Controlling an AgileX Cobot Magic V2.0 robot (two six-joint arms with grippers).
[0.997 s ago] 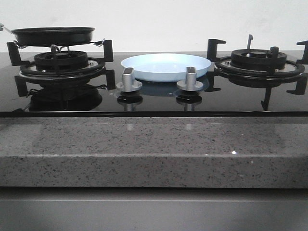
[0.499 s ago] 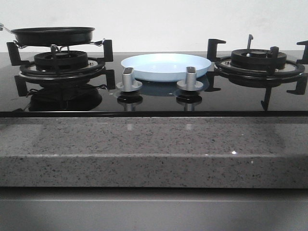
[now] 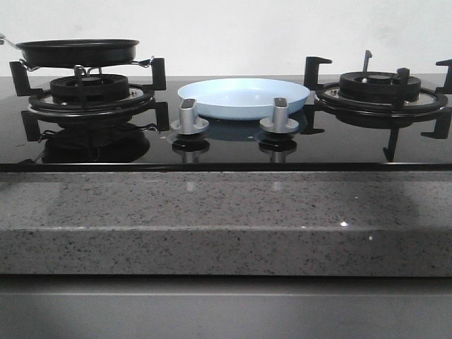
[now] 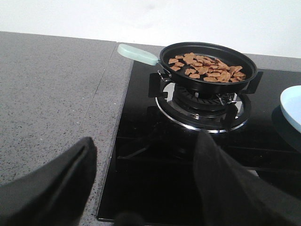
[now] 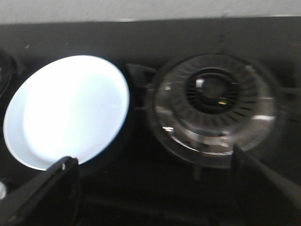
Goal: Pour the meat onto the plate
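Still heaped in the black frying pan (image 4: 208,66): the meat (image 4: 207,67), orange-brown bits spread across the pan floor. Pan seated on the left burner grate (image 4: 202,101), pale mint handle (image 4: 137,53) reaching out over the grey stone counter (image 4: 51,94). Plate (image 3: 244,97) bare and pale blue, flat on the black glass hob (image 3: 226,145) between the two burners, just behind the two silver knobs (image 3: 189,117); no meat on it. Right burner (image 5: 211,106) uncovered, just beside the plate's rim in the right wrist view. Left gripper (image 4: 141,183) low over the hob's near-left corner, fingers (image 4: 221,183) partly open, clamped on nothing, well short of the pan. Right gripper (image 5: 155,188) above the plate and right burner, fingers (image 5: 51,188) wide apart and holding nothing. Neither arm visible in the front view.
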